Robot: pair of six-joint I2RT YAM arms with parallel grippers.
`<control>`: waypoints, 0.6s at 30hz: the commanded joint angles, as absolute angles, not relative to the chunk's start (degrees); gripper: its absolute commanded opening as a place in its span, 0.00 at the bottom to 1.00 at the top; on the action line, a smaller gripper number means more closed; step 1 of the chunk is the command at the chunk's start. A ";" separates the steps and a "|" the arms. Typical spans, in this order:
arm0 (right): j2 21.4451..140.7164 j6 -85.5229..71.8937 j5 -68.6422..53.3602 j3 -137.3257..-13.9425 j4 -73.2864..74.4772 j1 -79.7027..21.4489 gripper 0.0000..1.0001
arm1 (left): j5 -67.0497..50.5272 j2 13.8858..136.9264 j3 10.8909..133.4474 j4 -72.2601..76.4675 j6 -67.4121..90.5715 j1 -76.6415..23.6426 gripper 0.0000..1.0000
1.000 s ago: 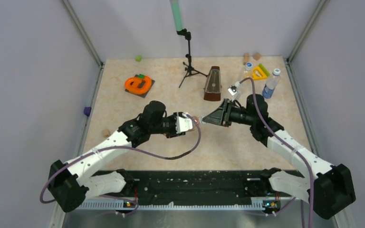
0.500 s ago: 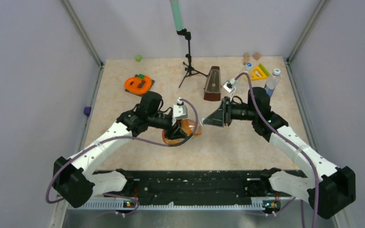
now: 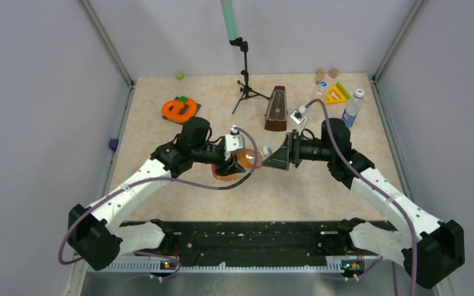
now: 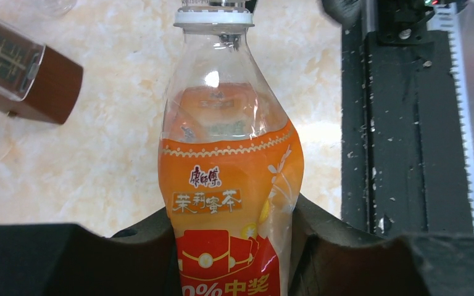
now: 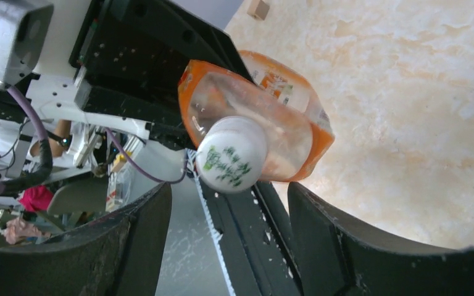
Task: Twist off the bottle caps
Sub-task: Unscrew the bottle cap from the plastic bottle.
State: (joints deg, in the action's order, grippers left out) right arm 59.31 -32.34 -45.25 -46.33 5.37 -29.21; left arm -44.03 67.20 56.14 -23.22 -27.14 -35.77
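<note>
My right end effector (image 5: 228,200) has just opened; its fingers stand apart, the white cap (image 5: 231,161) between them, still seated. My left end effector (image 4: 233,237) clamps the orange bottle (image 4: 228,172). I judge another regrip-and-turn is needed.

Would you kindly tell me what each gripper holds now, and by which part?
The left gripper grips the orange bottle by its labelled lower body. The right gripper holds nothing; its jaws stand open either side of the white cap.
</note>
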 commanded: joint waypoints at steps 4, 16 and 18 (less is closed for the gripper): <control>53.42 -37.94 -44.22 -44.74 -0.27 -29.71 0.69 | -35.19 65.02 56.66 -22.49 -31.67 -36.76 0.00; 53.26 -53.86 -31.68 -42.32 -3.08 -29.71 0.68 | -23.84 59.23 49.61 -13.09 -40.36 -42.38 0.00; 53.62 -56.41 -31.83 -41.22 -5.79 -29.71 0.65 | -23.21 59.15 49.57 -12.84 -40.92 -42.66 0.00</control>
State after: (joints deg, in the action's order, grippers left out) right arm 53.06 -49.30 -34.33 -42.81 -0.01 -29.21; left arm -26.22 60.86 50.09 -18.06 -37.47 -41.87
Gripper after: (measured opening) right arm 0.671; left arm 0.448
